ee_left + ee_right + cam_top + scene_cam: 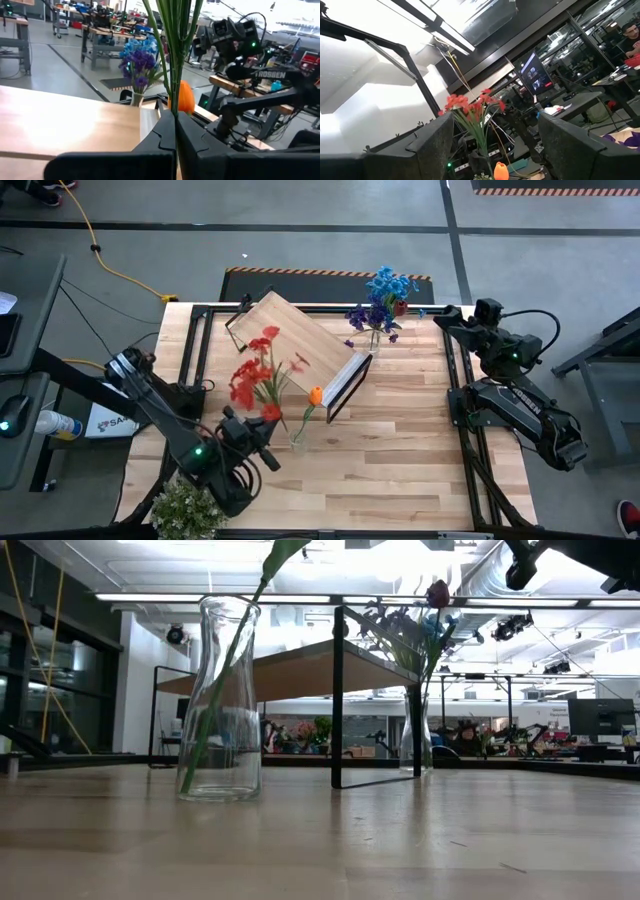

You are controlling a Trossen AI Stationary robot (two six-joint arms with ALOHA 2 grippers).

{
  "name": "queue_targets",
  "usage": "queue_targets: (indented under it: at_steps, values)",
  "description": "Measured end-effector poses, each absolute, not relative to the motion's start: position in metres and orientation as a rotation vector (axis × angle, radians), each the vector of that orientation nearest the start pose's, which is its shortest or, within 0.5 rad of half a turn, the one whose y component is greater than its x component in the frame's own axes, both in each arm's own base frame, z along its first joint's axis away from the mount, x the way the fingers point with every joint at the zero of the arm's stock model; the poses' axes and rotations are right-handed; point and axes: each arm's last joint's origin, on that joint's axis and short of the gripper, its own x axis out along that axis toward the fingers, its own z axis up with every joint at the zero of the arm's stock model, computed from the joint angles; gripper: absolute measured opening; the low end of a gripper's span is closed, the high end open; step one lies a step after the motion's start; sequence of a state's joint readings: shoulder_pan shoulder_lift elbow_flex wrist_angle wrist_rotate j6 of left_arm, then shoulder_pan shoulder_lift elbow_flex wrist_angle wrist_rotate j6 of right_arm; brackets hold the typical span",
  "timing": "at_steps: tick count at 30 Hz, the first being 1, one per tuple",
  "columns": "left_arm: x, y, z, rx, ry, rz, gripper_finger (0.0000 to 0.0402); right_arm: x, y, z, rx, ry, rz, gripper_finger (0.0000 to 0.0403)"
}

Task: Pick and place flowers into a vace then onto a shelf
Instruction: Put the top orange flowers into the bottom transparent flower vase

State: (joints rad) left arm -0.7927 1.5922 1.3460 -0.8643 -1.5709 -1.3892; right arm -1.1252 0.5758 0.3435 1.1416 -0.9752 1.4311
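Here, nearest your low camera stands the clear glass vase on the plank table, with one orange-bloomed stem already leaning in it. The left gripper sits just beside that vase, toward the table's front left corner, and its fingers are pinched tight on the green stalks of the red flowers — you see those stalks rising straight out from between the dark fingers in the left wrist view. The relation your next move turns on is this: the vase mouth lies just to the right of the claw, and the bunch's long axis runs about straight up from the grip, blooms above the fingers, so by my reading the cut ends have to be swung over the mouth and lowered in before you let go. The left arm is plainly the nearer one. Just behind the red blooms stands the shelf, its wood board set askew, empty on top. Past its far corner a second vase holds the blue and purple flowers. Farthest off, the right gripper waits at the back right edge — fingers spread wide, holding nothing.
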Motion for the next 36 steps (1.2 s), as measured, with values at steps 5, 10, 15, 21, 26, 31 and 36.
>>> queue_targets:
  at_steps: [5,10,15,21,26,31,36]
  values:
    - [0.242,-0.203,0.295,-0.255,-0.105,0.776,0.0030,0.066,-0.082,0.316,0.615,-0.429,0.190,0.0279]
    - [0.251,-0.204,0.282,-0.256,-0.107,0.794,0.0030,0.066,-0.082,0.316,0.616,-0.429,0.190,0.0279]
    - [0.258,-0.205,0.268,-0.256,-0.107,0.807,0.0030,0.066,-0.082,0.316,0.616,-0.429,0.189,0.0279]
    - [0.262,-0.209,0.258,-0.268,-0.115,0.806,0.0030,0.066,-0.082,0.315,0.615,-0.427,0.191,0.0279]
    - [0.263,-0.209,0.256,-0.279,-0.081,0.802,0.0030,0.066,-0.082,0.315,0.614,-0.423,0.192,0.0279]
    - [0.262,-0.208,0.255,-0.261,-0.057,0.801,0.0030,0.066,-0.082,0.315,0.612,-0.408,0.200,0.0279]
    - [0.262,-0.208,0.254,-0.272,-0.022,0.797,0.0030,0.066,-0.082,0.315,0.611,-0.408,0.199,0.0279]
